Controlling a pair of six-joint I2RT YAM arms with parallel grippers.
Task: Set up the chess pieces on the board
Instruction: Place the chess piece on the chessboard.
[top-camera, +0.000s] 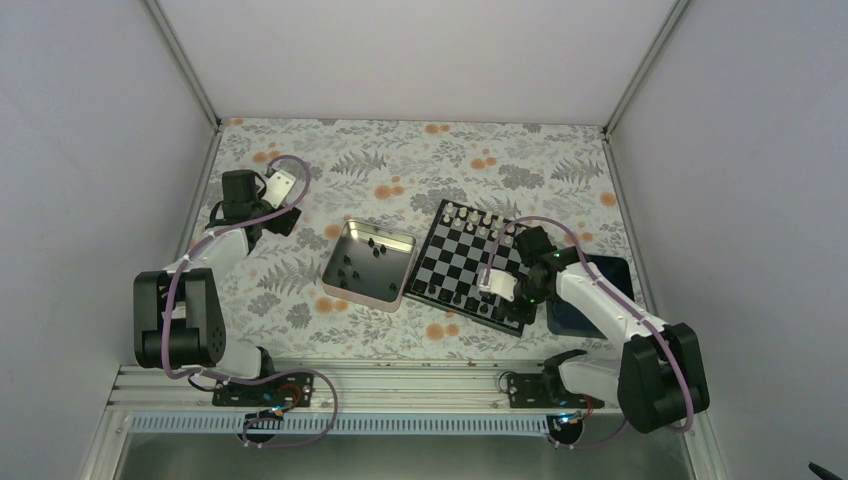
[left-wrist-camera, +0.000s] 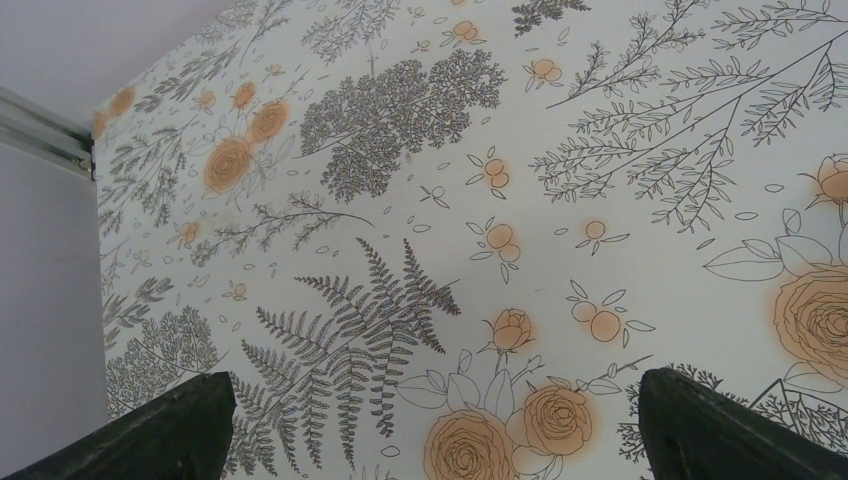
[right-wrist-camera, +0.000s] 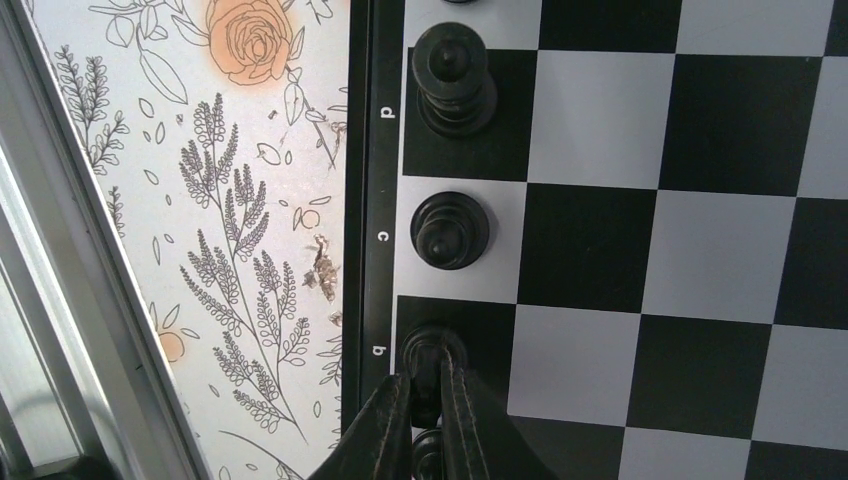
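Observation:
The board (top-camera: 462, 262) lies at the table's middle right, its rim (right-wrist-camera: 358, 200) lettered b, c, d in the right wrist view. My right gripper (right-wrist-camera: 428, 392) is shut on a black chess piece (right-wrist-camera: 432, 350) that stands on the dark b square at the near edge. More black pieces stand on the c square (right-wrist-camera: 450, 230) and the d square (right-wrist-camera: 455, 82), and one (right-wrist-camera: 428, 452) shows under the fingers. From above, my right gripper (top-camera: 497, 284) is over the board's near edge. My left gripper (left-wrist-camera: 430, 425) is open over bare floral cloth, far left (top-camera: 283, 208).
A silver tin (top-camera: 365, 297) left of the board holds several loose black pieces (top-camera: 375, 250). White pieces (top-camera: 480, 218) line the board's far row. A dark blue tray (top-camera: 612, 275) sits right of the board, partly under my right arm. A metal rail (right-wrist-camera: 60, 300) runs near.

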